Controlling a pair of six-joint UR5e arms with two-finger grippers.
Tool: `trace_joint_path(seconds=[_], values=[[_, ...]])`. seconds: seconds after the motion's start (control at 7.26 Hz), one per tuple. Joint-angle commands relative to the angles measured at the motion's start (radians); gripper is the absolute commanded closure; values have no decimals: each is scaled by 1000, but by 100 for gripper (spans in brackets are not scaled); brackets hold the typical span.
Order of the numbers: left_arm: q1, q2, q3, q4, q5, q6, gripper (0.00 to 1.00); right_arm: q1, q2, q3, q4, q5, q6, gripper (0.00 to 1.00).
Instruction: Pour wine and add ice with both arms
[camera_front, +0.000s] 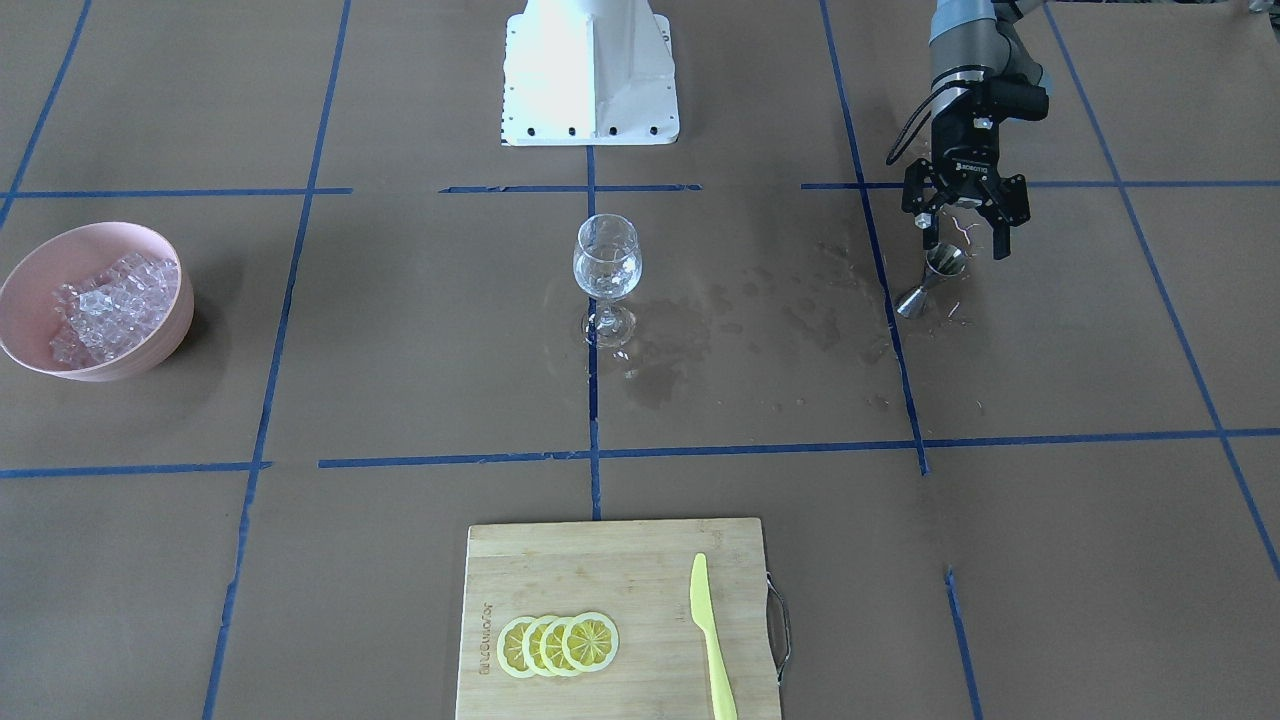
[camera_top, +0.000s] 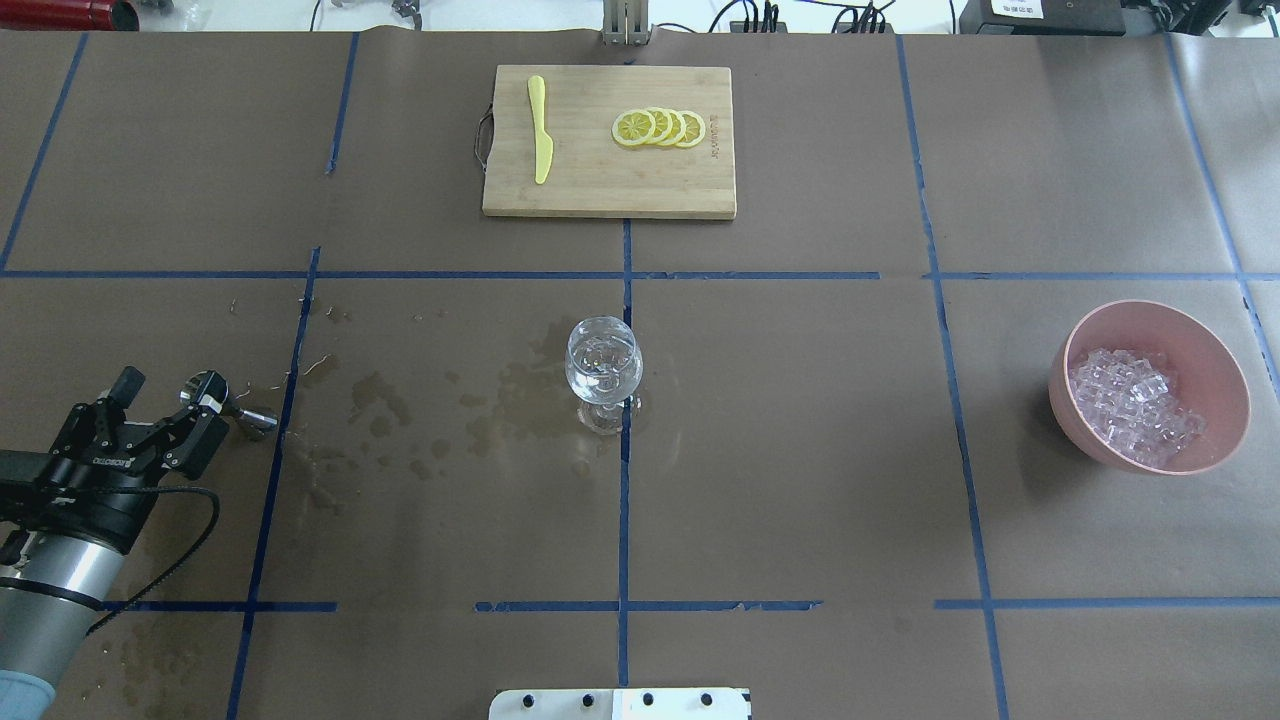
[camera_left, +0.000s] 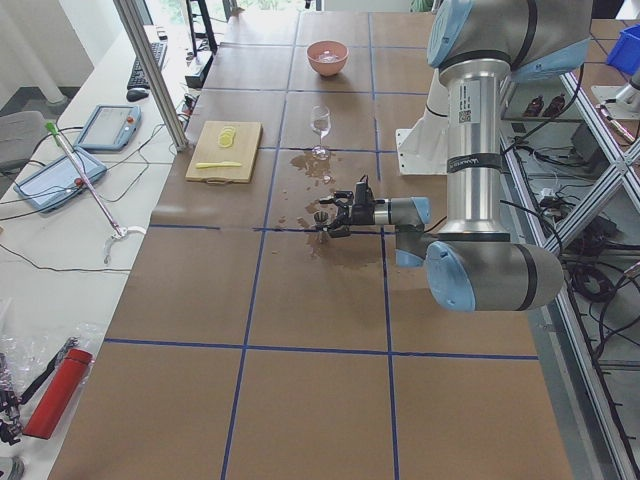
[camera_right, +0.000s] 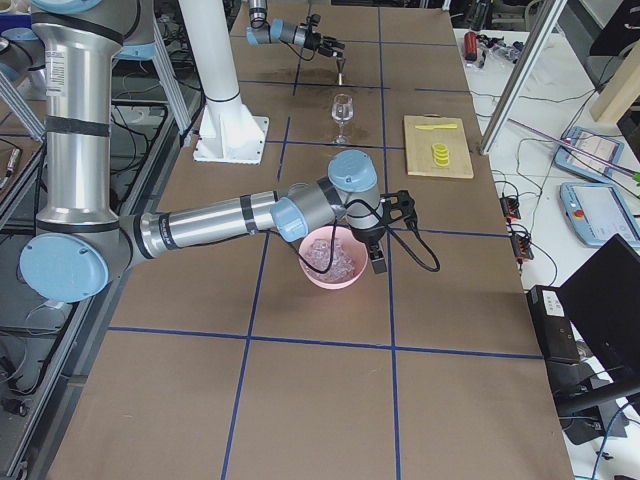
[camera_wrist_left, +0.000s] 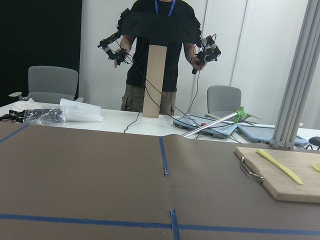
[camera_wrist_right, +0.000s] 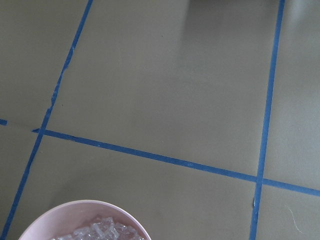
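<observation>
While our left gripper (camera_front: 962, 240) hangs with jaws wide just beside the jigger (camera_front: 935, 280) near the counter's left edge, our right gripper (camera_right: 378, 260) hangs open by the pink bowl (camera_front: 168, 335) of ice (camera_front: 110, 305) at the right edge.

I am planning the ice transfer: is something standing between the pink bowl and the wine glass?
Nothing visible. Between the pink bowl of ice and the wine glass lie only brown paper and blue tape lines. The cutting board sits off that line, and the jigger beyond the glass.
</observation>
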Motion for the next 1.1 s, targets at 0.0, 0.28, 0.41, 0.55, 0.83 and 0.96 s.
trace_joint_path(seconds=[0.0,0.28,0.41,0.55,0.83,0.96], values=[[-1,2,-25,-262,-7,250,0,0,0,0,0,0,0,0],[-50,5,-54,-268,-105,291,0,0,0,-1,0,-1,-2,0],[-123,6,-54,-251,-209,320,0,0,2,-1,0,-1,-2,0],[-223,17,-54,-207,-328,354,0,0,2,-1,0,-1,-2,0],[-499,6,-71,-6,-658,426,0,0,0,-1,0,-1,-2,0],[-623,-7,-71,102,-851,429,0,0,0,-3,0,-1,-2,0]])
